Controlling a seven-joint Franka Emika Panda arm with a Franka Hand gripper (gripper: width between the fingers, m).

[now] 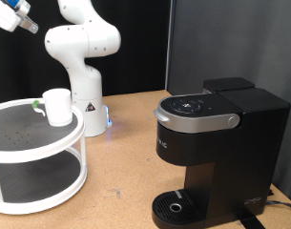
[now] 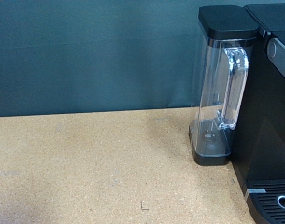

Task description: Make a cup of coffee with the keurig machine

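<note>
The cup (image 1: 57,106), a small white mug, stands on the top tier of a white round shelf (image 1: 21,143) at the exterior view's left. A green patch is on its handle. The keurig machine (image 1: 217,143) is black with a silver-grey lid handle, lid down, at the exterior view's right. Its round drip base (image 1: 174,205) has nothing on it. My gripper (image 1: 18,19) is high in the exterior view's top left corner, far above the shelf and partly cut off. In the wrist view no fingers show, only the keurig machine (image 2: 273,112) and its clear water tank (image 2: 221,89).
The white arm's base (image 1: 83,105) stands behind the shelf, with a blue light at its foot. A brown cork tabletop (image 1: 126,172) lies between shelf and machine. Dark curtains hang behind. A cable (image 1: 279,202) trails at the machine's right.
</note>
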